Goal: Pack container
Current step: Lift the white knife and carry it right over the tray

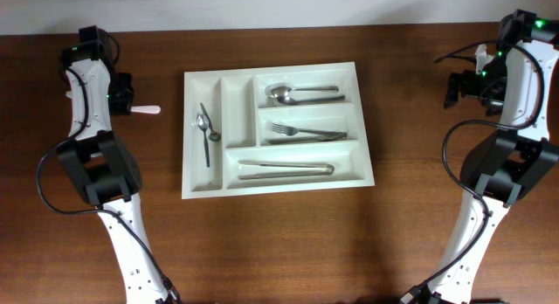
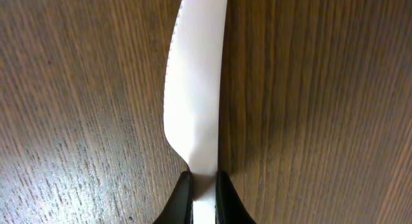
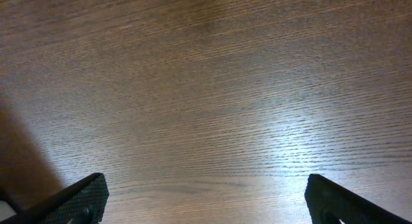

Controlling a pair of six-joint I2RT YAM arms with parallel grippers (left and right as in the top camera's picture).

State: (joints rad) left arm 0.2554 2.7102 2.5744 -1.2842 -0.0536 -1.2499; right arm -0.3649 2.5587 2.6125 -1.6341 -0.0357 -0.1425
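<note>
Far left of dark brown wooden tabletop: left claw, clenched on white plastic knife. Blade end poking out to the claw's right in overhead view. Cannot tell whether resting on the wood or just above it.

From left wrist: same claw at bottom edge, black fingers pinching the knife toward its handle end. Blade running straight ahead of the claw, fine serrations along its left edge, shadow on the wood to its right.

Right of left claw, well apart, near tabletop centre: large white rectangular plastic cutlery tray, five compartments, lying flat, slightly skewed.
- Compartment nearest left claw, narrow and upright: two small metal teaspoons, crossed.
- Farther right, three long horizontal compartments, one behind another.
- Far one: large metal spoons, bowls toward left claw.
- Middle one: metal forks, tines toward left claw.
- Near one: long metal pieces, kind not clear.

Right of tray, well apart, at far right edge: right claw, released, jaws wide.

From right wrist: claw with two black fingertips in the bottom corners. Bare wood grain between and ahead of them, nothing gripped.
</note>
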